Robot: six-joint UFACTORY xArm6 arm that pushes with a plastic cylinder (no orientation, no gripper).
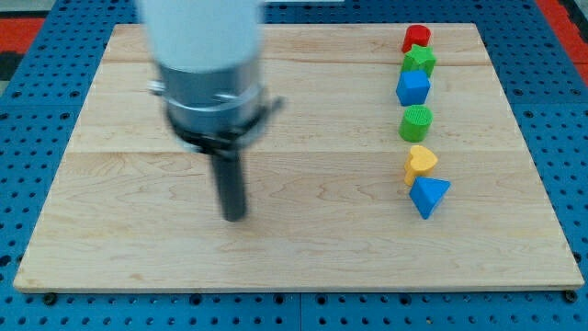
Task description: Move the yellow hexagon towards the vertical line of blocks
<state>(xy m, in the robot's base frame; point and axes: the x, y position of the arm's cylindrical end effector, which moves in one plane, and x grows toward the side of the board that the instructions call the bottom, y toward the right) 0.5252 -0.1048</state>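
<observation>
My tip (236, 217) rests on the wooden board (303, 248), left of centre, far from every block. A vertical line of blocks stands at the view's right: a red block (416, 38) at the top, then a green star (419, 61), a blue block (413, 88), a green cylinder (416, 121), a yellow heart-shaped block (421, 161) and a blue triangle (428, 195) at the bottom. No yellow hexagon shows. The arm's blurred body (204, 55) hides part of the board's upper left.
The board lies on a blue perforated table (37, 119) that surrounds it on all sides. A red patch (18, 23) shows at the view's top left corner.
</observation>
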